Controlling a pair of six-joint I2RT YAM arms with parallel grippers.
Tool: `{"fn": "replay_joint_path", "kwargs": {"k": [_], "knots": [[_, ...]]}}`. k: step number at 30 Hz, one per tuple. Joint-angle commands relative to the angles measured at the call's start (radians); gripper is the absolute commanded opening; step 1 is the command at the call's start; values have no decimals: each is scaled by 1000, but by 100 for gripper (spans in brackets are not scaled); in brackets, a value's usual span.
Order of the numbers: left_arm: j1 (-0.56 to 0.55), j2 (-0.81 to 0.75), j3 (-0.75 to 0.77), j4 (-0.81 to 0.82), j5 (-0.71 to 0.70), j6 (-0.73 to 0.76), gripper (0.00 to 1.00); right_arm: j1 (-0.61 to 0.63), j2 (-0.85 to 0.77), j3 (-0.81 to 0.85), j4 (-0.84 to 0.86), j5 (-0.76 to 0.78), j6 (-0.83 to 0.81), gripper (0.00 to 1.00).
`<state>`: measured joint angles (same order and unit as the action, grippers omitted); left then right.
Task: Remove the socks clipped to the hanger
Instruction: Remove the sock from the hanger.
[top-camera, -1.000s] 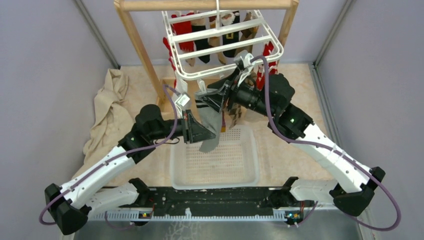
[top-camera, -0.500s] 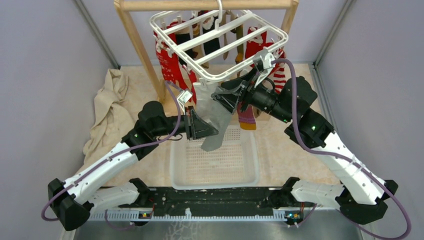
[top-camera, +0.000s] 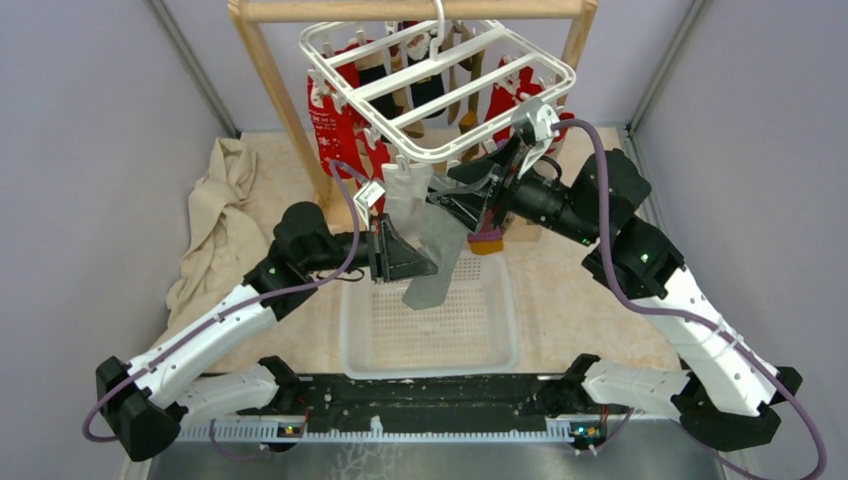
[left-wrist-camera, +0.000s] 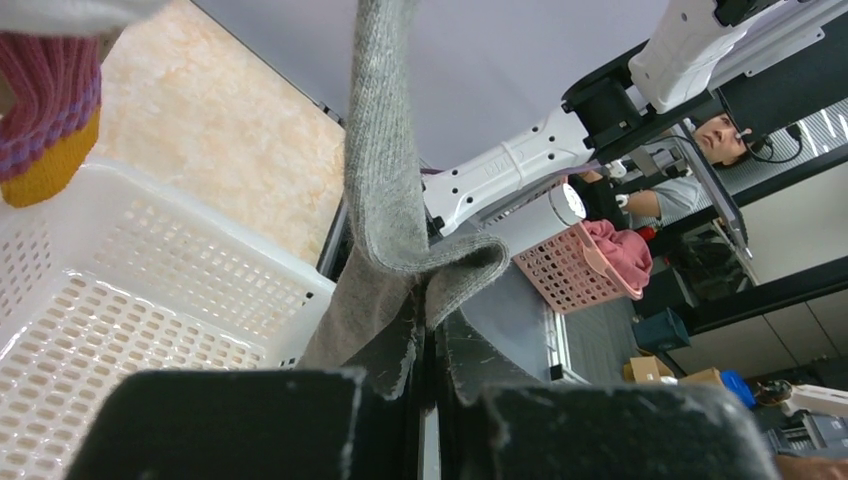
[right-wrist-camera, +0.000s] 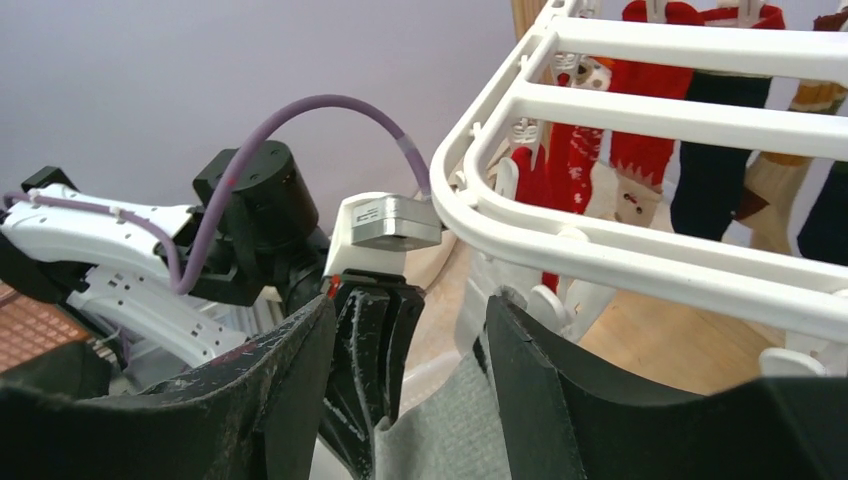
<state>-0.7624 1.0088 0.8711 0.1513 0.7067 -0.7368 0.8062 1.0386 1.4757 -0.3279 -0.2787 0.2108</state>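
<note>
The white slatted hanger (top-camera: 440, 75) hangs tilted from a wooden bar, with red (top-camera: 335, 130), black and tan socks clipped under it. A grey sock (top-camera: 432, 250) hangs from a clip on its near edge, down over the basket. My left gripper (top-camera: 405, 258) is shut on this sock's middle; in the left wrist view the grey sock (left-wrist-camera: 385, 200) is folded and pinched between the fingertips of the left gripper (left-wrist-camera: 430, 335). My right gripper (top-camera: 470, 195) stands open just under the hanger (right-wrist-camera: 650, 120), its fingers either side of the grey sock (right-wrist-camera: 445, 430) near its clip.
A white mesh basket (top-camera: 430, 335) sits on the table below the sock. The wooden frame (top-camera: 280, 100) carries the hanger. A beige cloth (top-camera: 215, 230) lies crumpled at the left. A magenta striped sock with a yellow toe (top-camera: 487, 238) hangs beside the right gripper.
The hanger has swung and tilted, its near edge lifted to the right. The right arm moved up and right with it. The left gripper kept its hold on the grey sock.
</note>
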Motion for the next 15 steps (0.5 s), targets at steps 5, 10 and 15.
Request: {"fn": "replay_joint_path", "kwargs": {"k": [5,10,15], "knots": [[-2,34,14,61,66,-54,8,-18,-44,60,-29,-18,-36,58],[-1,39,12,64,83,-74,9,-87,-41,60,-33,-79,-9,58],[0,40,16,80,100,-93,9,-314,-20,4,92,-355,154,58]]}}
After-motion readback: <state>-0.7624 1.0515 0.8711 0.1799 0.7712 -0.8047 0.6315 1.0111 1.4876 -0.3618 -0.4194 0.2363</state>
